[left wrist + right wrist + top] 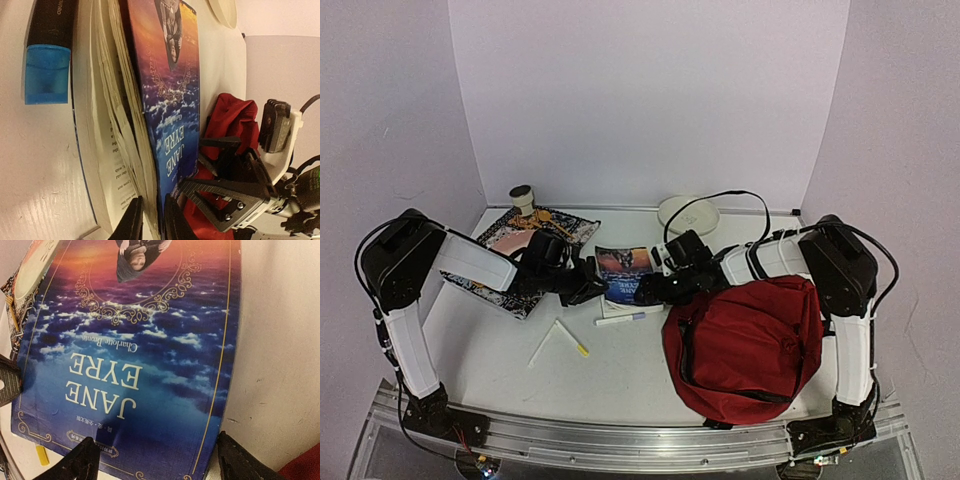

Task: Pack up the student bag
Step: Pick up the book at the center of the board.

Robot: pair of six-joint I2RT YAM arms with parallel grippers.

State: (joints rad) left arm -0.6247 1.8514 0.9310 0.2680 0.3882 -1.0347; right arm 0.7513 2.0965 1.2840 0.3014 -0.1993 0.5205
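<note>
Where the top external view looks down, the student bag [745, 340] lies slumped at the near right corner of the desk [620, 375], just beside the right arm's base. A paperback [623, 268] lies at mid-desk, with the left gripper [592, 290] at its left edge and the right gripper [655, 290] at its right edge. A white marker [620, 319] lies just nearer than the paperback. A patterned book [535, 255] occupies the far left corner, and a white disc [688, 213] sits at the far edge.

In the left wrist view, the left gripper [152, 223] stands narrow, its fingers pinching the front cover and a sheaf of pages of the paperback [170, 100], which fans open. A blue-capped highlighter [47, 70] lies beside the pages. The student bag [232, 120] shows beyond the cover.

In the right wrist view, the right gripper [162, 460] stands wide, its fingers well apart at the edge of the paperback [130, 340], gripping nothing. A red corner of the student bag [305, 467] shows at lower right.
</note>
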